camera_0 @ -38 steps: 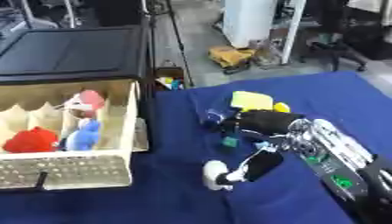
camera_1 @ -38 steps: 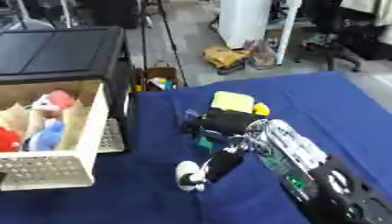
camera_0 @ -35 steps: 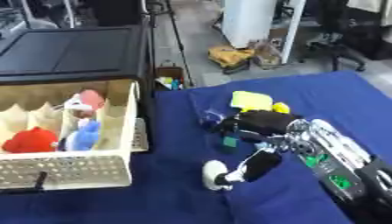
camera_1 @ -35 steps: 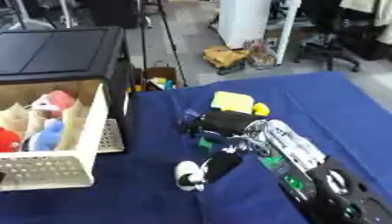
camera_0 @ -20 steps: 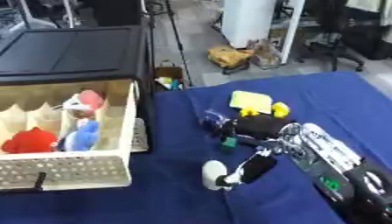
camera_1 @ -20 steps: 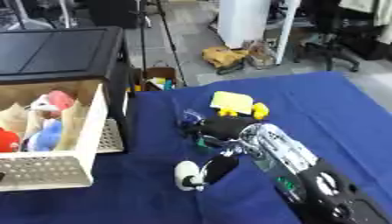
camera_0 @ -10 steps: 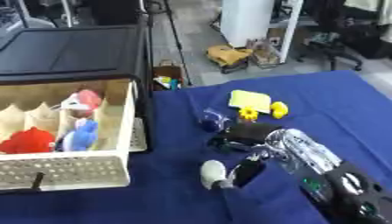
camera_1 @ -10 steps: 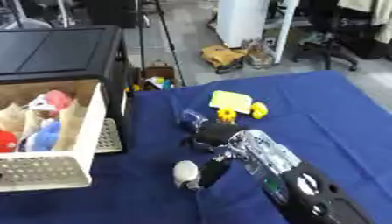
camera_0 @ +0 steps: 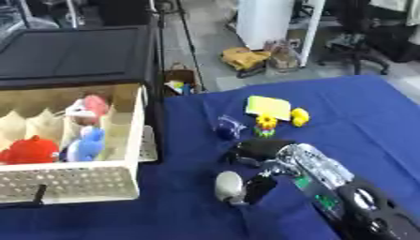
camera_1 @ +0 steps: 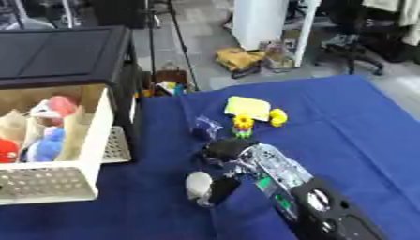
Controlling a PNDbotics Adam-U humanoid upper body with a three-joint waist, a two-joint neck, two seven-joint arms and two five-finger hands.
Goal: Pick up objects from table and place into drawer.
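A pale egg-shaped object (camera_0: 227, 185) lies on the blue tablecloth (camera_0: 361, 117), a little right of the open cream drawer (camera_0: 82, 187). My right hand (camera_0: 256, 153) comes in from the lower right and hangs right behind and beside it, a dark part of the hand touching its right side. Further back lie a yellow flat pad (camera_0: 269, 107), a small yellow duck (camera_0: 300, 116), a little sunflower toy (camera_0: 265, 123) and a clear bluish piece (camera_0: 228, 125). Inside the drawer sit a red toy (camera_0: 29, 150), a blue-and-white toy (camera_0: 86, 140) and a pink-and-white toy (camera_0: 86, 105). My left hand does not show.
A black cabinet top (camera_0: 74, 51) stands over the drawer at the left. Past the table's far edge the floor holds a yellow bag (camera_0: 244, 57), a white unit (camera_0: 266, 18) and an office chair (camera_1: 361, 33).
My right hand and forearm have come down towards the cloth, still beside the pale object. The yellow duck and sunflower, earlier partly covered by the hand, now show.
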